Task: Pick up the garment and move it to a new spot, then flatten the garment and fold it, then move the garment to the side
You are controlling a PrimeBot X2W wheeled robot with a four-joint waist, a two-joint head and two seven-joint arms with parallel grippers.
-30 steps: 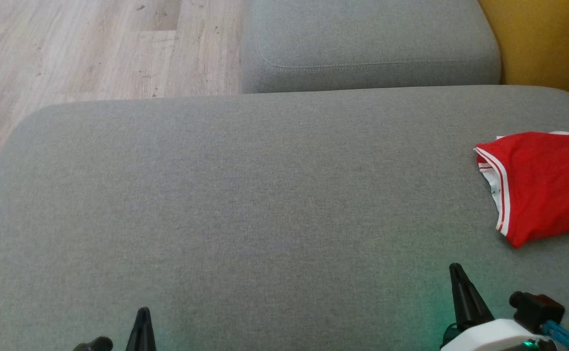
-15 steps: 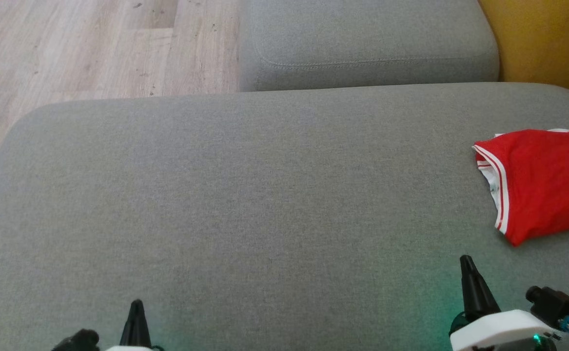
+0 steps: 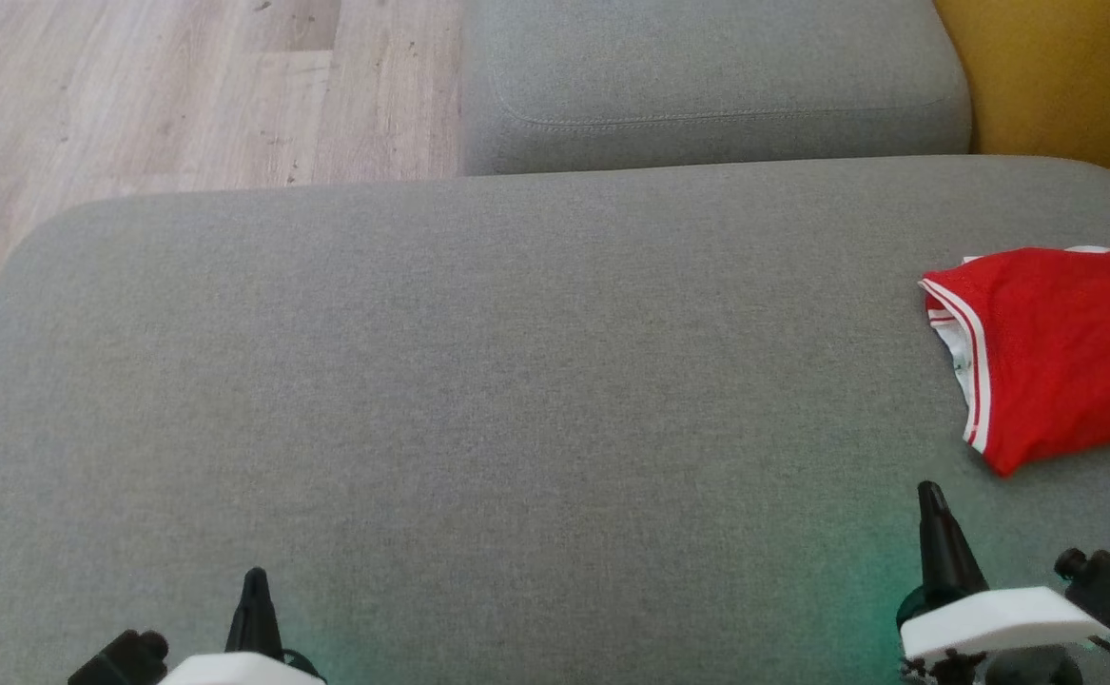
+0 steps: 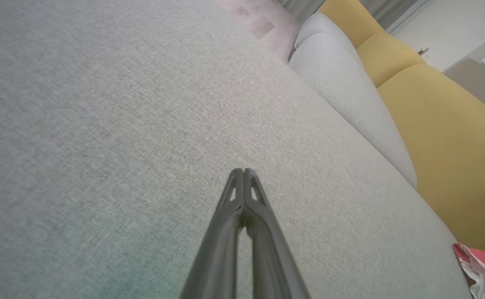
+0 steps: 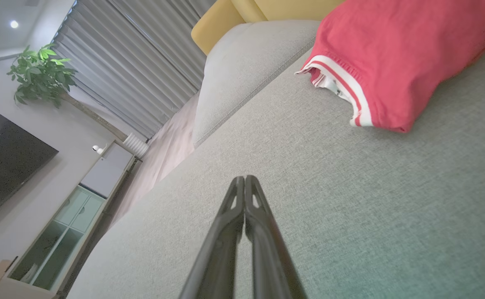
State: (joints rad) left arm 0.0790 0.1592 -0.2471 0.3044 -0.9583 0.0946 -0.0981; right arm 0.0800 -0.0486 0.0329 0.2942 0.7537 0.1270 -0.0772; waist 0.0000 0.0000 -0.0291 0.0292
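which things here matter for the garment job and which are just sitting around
For the job:
red garment, lying on the right side of the large grey cushion
left gripper and right gripper, both shut and holding nothing

Just there:
smaller grey cushion
yellow sofa section
wooden floor
potted plant, dark screen, cabinet

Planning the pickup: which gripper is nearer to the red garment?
Right. The right gripper, shut, sits just short of the red garment at the right of the cushion, not touching it. The left gripper, also shut, is far off at its left.
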